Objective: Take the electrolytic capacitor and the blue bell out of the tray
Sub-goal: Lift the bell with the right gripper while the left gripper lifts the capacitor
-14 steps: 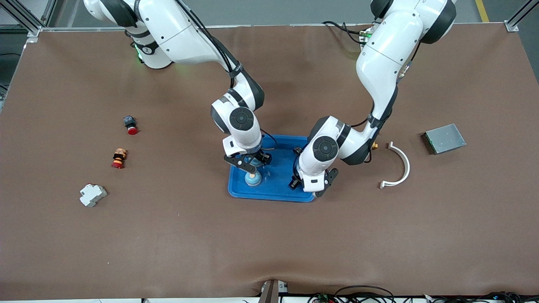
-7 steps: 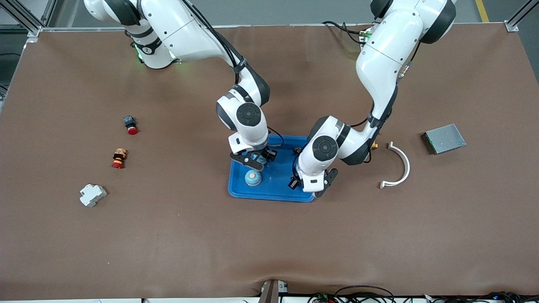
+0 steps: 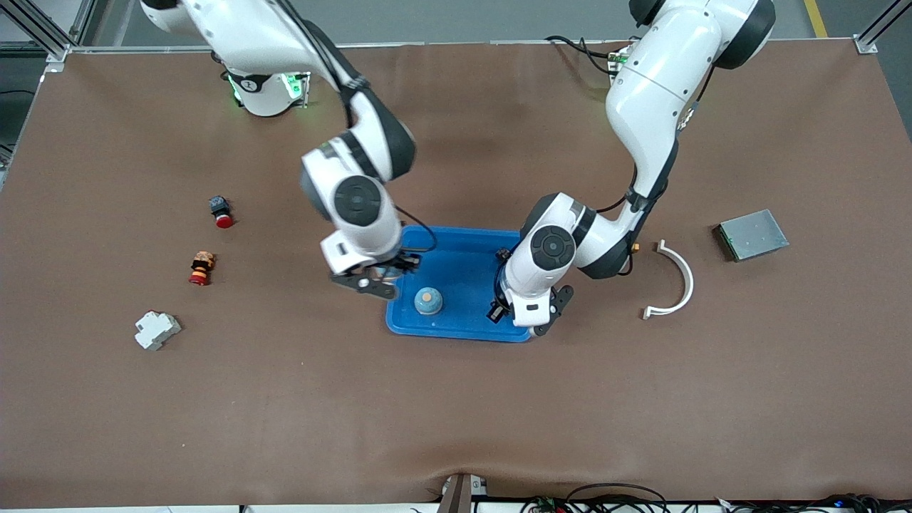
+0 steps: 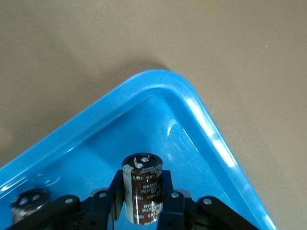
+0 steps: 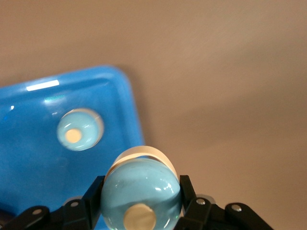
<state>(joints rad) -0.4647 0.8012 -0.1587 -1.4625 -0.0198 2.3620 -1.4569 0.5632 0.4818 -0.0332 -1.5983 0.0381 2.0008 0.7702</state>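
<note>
The right end effector [image 5: 139,211] gripped a pale blue domed bell [image 5: 140,191] over the rim of the bright blue shallow plastic tray [image 3: 470,246], apparently carrying it out toward the brown desk [image 3: 285,399]. The left end effector [image 4: 141,206] clamped a dark cylindrical electrolytic capacitor [image 4: 142,188] upright, low over a tray corner, likely for lifting out. Two bells showed, the second [image 3: 427,301] lying in the tray, and two capacitors, the second [image 4: 29,203] beside the left end effector.

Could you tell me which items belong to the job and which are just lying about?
Job: tray; blue bell in right gripper over the tray's edge; second bell in tray; capacitor in left gripper over tray.
Lying about: grey metal box; white curved piece; white block; red button; orange-red button.
</note>
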